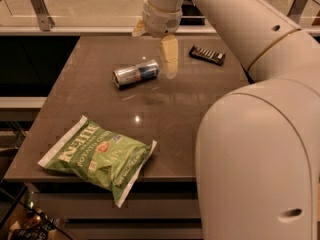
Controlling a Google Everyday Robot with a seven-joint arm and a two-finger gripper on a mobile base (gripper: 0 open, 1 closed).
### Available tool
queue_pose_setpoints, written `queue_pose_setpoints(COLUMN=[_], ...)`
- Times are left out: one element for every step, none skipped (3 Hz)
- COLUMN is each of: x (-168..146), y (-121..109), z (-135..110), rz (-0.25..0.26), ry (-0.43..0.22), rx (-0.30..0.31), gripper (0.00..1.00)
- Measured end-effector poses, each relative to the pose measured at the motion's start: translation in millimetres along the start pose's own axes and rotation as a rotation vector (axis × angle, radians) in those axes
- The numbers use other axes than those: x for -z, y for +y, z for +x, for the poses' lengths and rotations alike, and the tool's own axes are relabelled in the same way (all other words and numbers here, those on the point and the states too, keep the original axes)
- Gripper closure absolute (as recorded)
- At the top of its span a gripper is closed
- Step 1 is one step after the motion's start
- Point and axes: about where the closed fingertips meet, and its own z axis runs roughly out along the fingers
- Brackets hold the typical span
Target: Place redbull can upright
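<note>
- A brown table fills the camera view from above, with a pale robot arm sweeping in from the 4 o'clock corner and reaching up toward the far edge at 12 o'clock.
- The gripper hangs above the far part of the table, at about 12 o'clock from the table's middle.
- Its two cream fingers are spread well apart and hold nothing: one points down toward the table, while the other juts out toward 10 o'clock, up near the wrist.
- The redbull can lies on its side on the table, not upright.
- The can's long axis runs from 8 o'clock to 2 o'clock, with a shiny silver end facing 8 o'clock and the blue part toward 2 o'clock.
- The lower finger hangs just beside the can's blue end, at the can's 2 o'clock; whether the two touch cannot be told.
- A flat dark rectangular packet lies at 2 o'clock from the table's middle, near the far right corner and apart from the can.
- A green chip bag lies flat at 7 o'clock, near the front edge, well apart from the can.
</note>
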Motion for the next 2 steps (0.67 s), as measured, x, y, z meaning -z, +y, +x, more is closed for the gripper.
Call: queue_pose_setpoints(x=[-20.6,-38.5], y=[-5.0,-7.8], z=[-2.9,-5.2], rz=[-0.033,-0.06], ry=[-0.018,-0.033], rx=[0.012,0.02], gripper=[0.0,0.0])
